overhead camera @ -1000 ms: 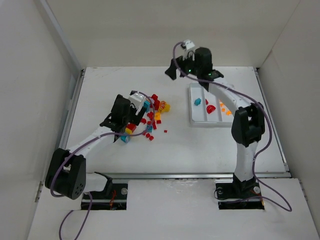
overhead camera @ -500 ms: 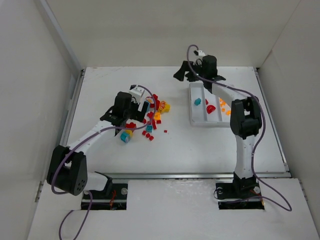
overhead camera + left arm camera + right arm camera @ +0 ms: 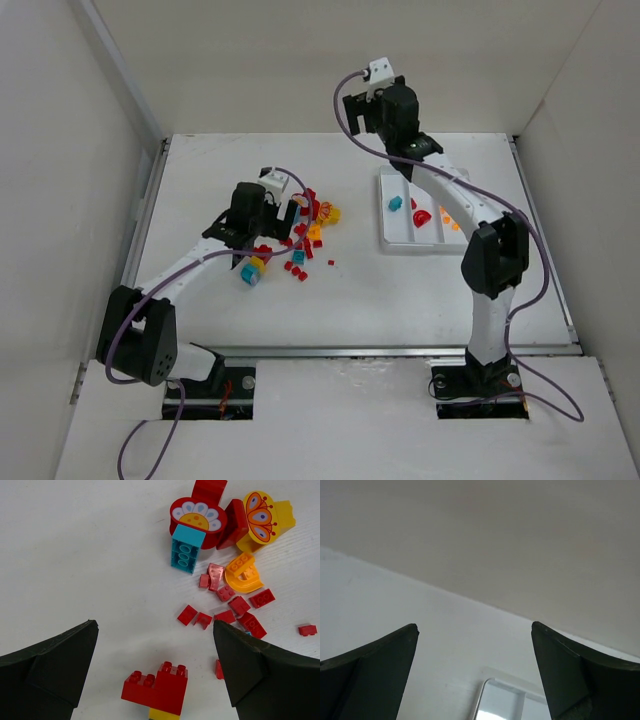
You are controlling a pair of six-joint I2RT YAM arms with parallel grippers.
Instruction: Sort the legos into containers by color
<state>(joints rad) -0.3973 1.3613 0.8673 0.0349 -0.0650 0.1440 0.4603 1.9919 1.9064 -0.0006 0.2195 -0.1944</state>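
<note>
left gripper (image 3: 154, 625): jaws wide, nothing in them. it hangs low over the table (image 3: 400, 290), pointing down at the legos (image 3: 225, 600). my guess is wide so it can straddle one piece and shut on it.

red brick stack (image 3: 161, 685) sits between the fingers at 6 o'clock in the left wrist view, with a yellow piece (image 3: 165, 714) under it. no contact that i can see. it looks like the pick candidate.

rest of the scatter is at 1 o'clock:
- teal brick (image 3: 186, 550) touching a round red printed piece (image 3: 196, 515)
- yellow printed piece (image 3: 265, 517) just beside that
- orange curved piece (image 3: 243, 575) and small red bits (image 3: 240, 611) nearer the fingers

right gripper (image 3: 474, 625): jaws wide too, empty. it's raised and aimed at the back wall (image 3: 470, 530). it's on the move, swinging up fast.

tray (image 3: 384, 215) is at 3 o'clock of the pile in the top view, well apart from it. its three lanes (image 3: 393, 228) lie side by side. from 9 to 3 o'clock they hold a teal piece (image 3: 396, 204), red pieces (image 3: 421, 216) and orange pieces (image 3: 446, 208). one colour per lane, so the mapping is set. the right arm hides part of the 3 o'clock lane.

most legos are unsorted, so it's early in the job.
</note>
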